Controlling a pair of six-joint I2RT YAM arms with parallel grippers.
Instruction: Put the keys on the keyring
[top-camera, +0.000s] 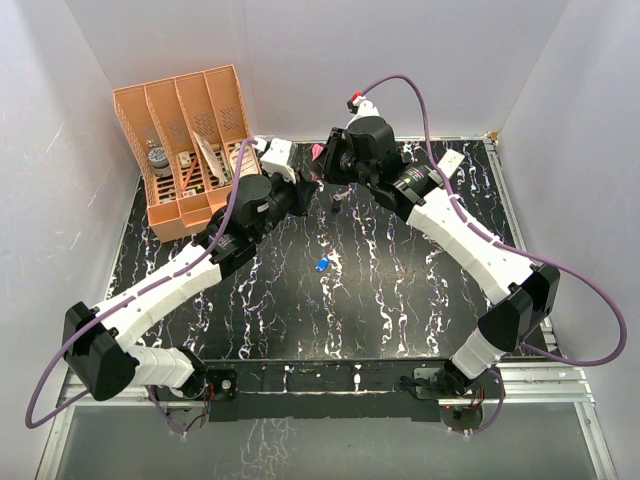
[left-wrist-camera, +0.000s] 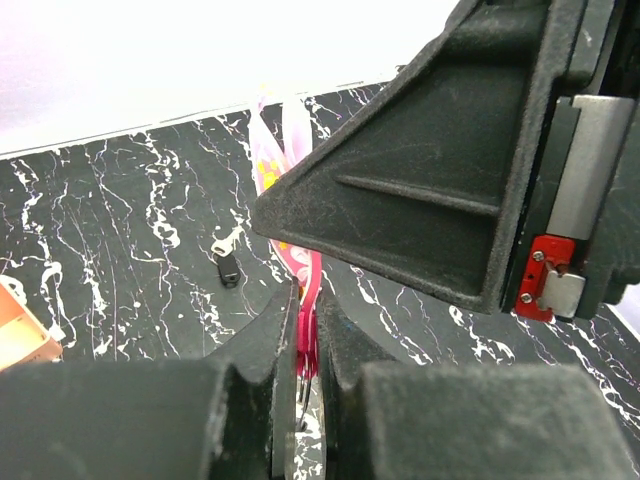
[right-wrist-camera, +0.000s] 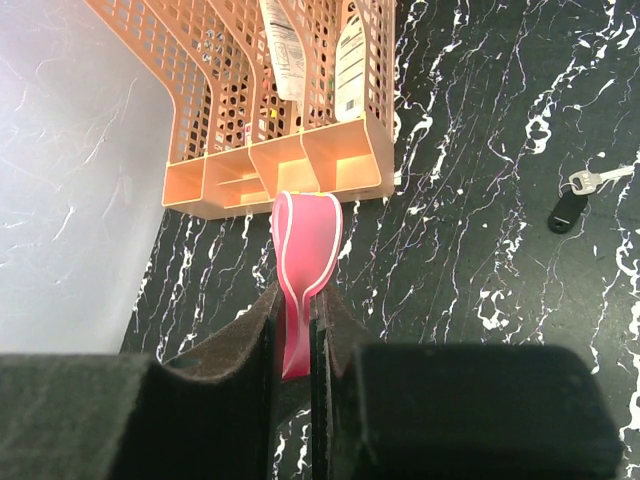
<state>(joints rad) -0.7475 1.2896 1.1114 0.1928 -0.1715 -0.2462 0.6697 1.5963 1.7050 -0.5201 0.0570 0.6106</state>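
Note:
The keyring (right-wrist-camera: 305, 250), a red-pink strap loop with pale edging, hangs above the table between both arms. My right gripper (right-wrist-camera: 297, 330) is shut on its lower end, with the loop standing out past the fingertips. My left gripper (left-wrist-camera: 308, 330) is shut on the strap's other end (left-wrist-camera: 308, 300), where thin dark metal shows between the jaws. In the top view the two grippers (top-camera: 308, 178) (top-camera: 325, 162) meet at the back centre around the pink strap (top-camera: 318, 152). The dark key (left-wrist-camera: 229, 265) (right-wrist-camera: 568, 210) lies on the table beside them. The blue key (top-camera: 321, 265) lies mid-table.
An orange mesh organizer (top-camera: 190, 140) with several compartments and small items stands at the back left, close to the left wrist. The right gripper's black body (left-wrist-camera: 430, 190) fills the upper right of the left wrist view. White walls enclose the black marbled table (top-camera: 400, 300).

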